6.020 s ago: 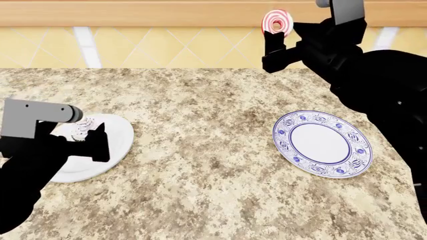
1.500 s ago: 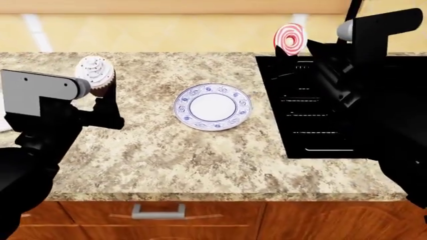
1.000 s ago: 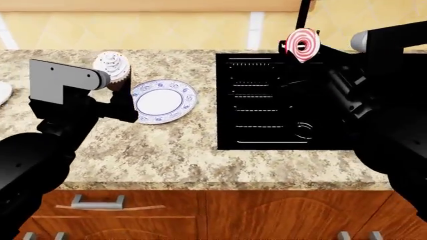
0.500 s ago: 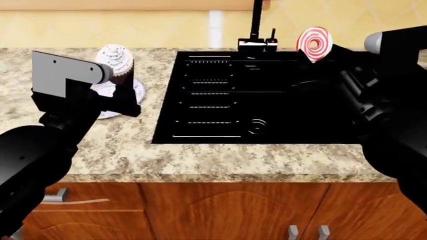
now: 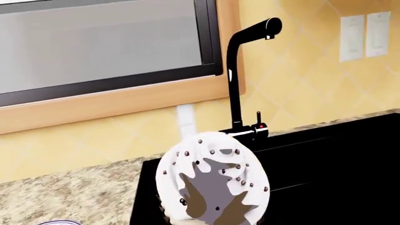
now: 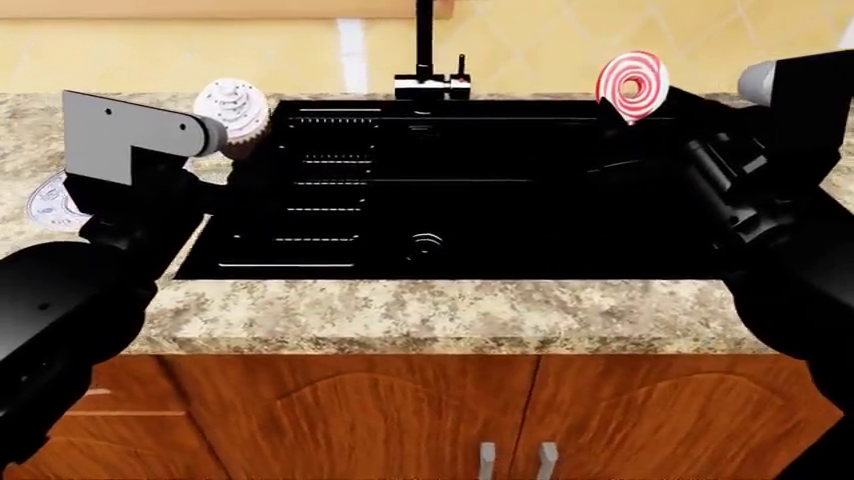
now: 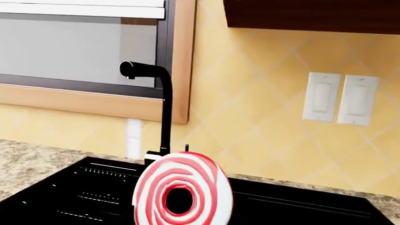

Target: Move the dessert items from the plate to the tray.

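In the head view my left gripper (image 6: 224, 158) is shut on the cupcake (image 6: 231, 104), white frosting over a dark wrapper, held upright above the counter at the sink's left edge. The cupcake (image 5: 212, 182) fills the lower middle of the left wrist view, where the fingers are hidden behind it. At the sink's right side my right gripper (image 6: 630, 118) is shut on the edge of the red-and-white ring doughnut (image 6: 631, 84), held upright. The doughnut (image 7: 182, 192) faces the right wrist camera. The tray is out of view.
A black sink (image 6: 441, 190) is set into the granite counter (image 6: 427, 315), with a black faucet (image 6: 424, 50) at its back edge. A blue-patterned plate (image 6: 43, 202) shows at the far left. Wooden cabinet doors (image 6: 441, 420) stand below the counter.
The head view has slid right along the counter: sink and faucet now sit in the middle and the patterned plate is at the left edge. Both grippers still hold their desserts.
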Motion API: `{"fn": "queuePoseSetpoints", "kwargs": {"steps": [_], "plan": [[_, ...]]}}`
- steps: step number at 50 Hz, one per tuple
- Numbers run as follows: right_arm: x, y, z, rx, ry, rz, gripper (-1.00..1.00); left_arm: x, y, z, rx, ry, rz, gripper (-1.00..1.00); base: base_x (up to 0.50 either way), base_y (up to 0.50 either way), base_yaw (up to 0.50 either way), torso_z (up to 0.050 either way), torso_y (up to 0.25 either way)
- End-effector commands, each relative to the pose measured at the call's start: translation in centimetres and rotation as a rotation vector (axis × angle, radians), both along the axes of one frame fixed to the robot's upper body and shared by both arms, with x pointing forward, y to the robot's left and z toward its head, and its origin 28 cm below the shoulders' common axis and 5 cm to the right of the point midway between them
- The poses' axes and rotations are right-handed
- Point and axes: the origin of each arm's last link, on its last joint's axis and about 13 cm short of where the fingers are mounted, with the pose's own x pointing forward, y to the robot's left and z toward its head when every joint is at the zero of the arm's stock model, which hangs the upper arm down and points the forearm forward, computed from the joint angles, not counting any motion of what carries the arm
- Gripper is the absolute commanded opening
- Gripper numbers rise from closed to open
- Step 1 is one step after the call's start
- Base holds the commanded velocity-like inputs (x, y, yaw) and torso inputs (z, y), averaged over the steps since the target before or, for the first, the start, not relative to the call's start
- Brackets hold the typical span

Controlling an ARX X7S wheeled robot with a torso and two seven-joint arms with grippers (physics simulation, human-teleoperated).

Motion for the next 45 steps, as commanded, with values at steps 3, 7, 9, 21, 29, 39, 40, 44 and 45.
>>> {"fn": "queuePoseSetpoints", "kwargs": {"steps": [3,7,9,21,29,39,40,44,45], "plan": [[-0.20,-0.02,0.27,-0.007,-0.008,0.013,-1.00,0.30,-0.30,0.31,-0.021,-0.009,-0.007,-1.00,-0.04,-0.48,0.00,0.000,0.000],[-0.15,0.09,0.31,-0.005,-0.010,0.024,-1.00,0.30,-0.45,0.37,-0.019,-0.010,-0.011,-1.00,-0.04,-0.48,0.00,0.000,0.000],[-0.10,0.13,0.36,-0.006,-0.012,0.029,-1.00,0.25,-0.47,0.43,-0.017,-0.011,-0.011,-1.00,-0.04,-0.48,0.00,0.000,0.000],[0.07,0.26,0.25,-0.019,-0.026,0.031,-1.00,-0.06,-0.29,0.18,-0.015,-0.008,-0.008,-1.00,-0.03,-0.49,0.00,0.000,0.000],[0.39,0.38,0.07,-0.024,-0.035,0.031,-1.00,-0.28,-0.14,0.08,-0.010,-0.009,-0.003,-1.00,0.00,-0.50,0.00,0.000,0.000],[0.55,0.43,0.15,-0.017,-0.029,0.035,-1.00,-0.30,-0.10,0.12,-0.007,-0.011,0.000,-1.00,0.00,-0.50,0.00,0.000,0.000],[0.54,0.42,0.16,-0.016,-0.029,0.035,-1.00,-0.33,-0.10,0.15,-0.007,-0.011,0.000,-1.00,0.00,-0.50,0.00,0.000,0.000],[0.54,0.40,0.16,-0.011,-0.028,0.035,-1.00,-0.41,-0.11,0.24,-0.004,-0.013,0.000,-1.00,0.00,-0.50,0.00,0.000,0.000],[0.52,0.40,0.18,-0.011,-0.028,0.035,-1.00,-0.42,-0.10,0.26,-0.003,-0.013,0.000,-1.00,0.00,-0.50,0.00,0.000,0.000]]}}
